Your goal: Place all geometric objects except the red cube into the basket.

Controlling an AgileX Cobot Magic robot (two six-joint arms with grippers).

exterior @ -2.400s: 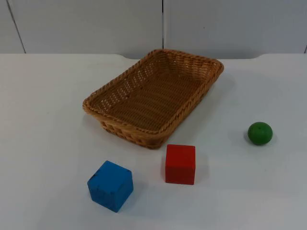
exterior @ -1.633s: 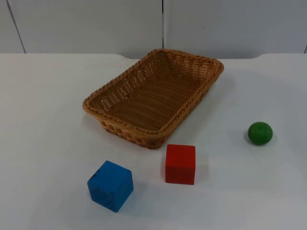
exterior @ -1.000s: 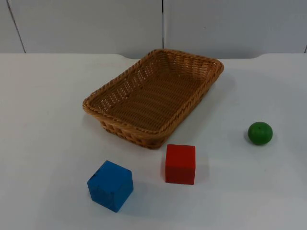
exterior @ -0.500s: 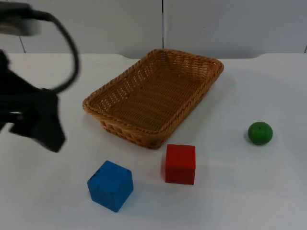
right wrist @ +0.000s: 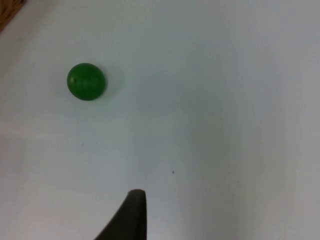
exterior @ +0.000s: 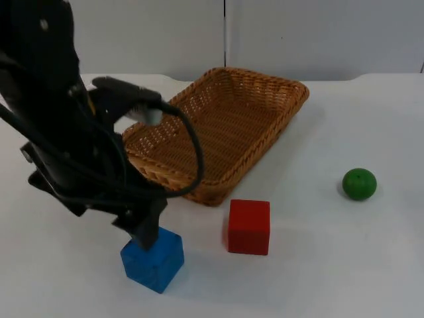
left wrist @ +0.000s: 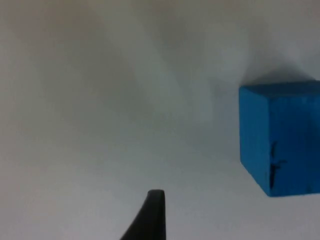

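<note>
On your left, the left gripper (exterior: 147, 233) hangs just over the blue cube (exterior: 153, 257), at the cube's far upper edge, so the arm covers a part of it from the top camera. You cannot tell if this gripper is spread or pressed together, because the arm hides its tips; one black fingertip (left wrist: 152, 212) shows in the left wrist view, with the blue cube off to one side, so I judge the gripper is not centred on it yet. The cube stands on the white surface (exterior: 318, 265), turned a little, with one corner toward you, near the front edge.

Behind it lies the wicker basket (exterior: 278, 122), set at an angle and with nothing inside, so both objects are not yet placed. The red cube (exterior: 249, 226) stands just in front of the basket's near corner and must stay there; it is apart from the blue one, which gives room for the grasp.

On your right, the green ball (exterior: 359, 183) rests alone, well apart from the basket. The right gripper waits above the surface near the ball; its state you cannot tell
</note>
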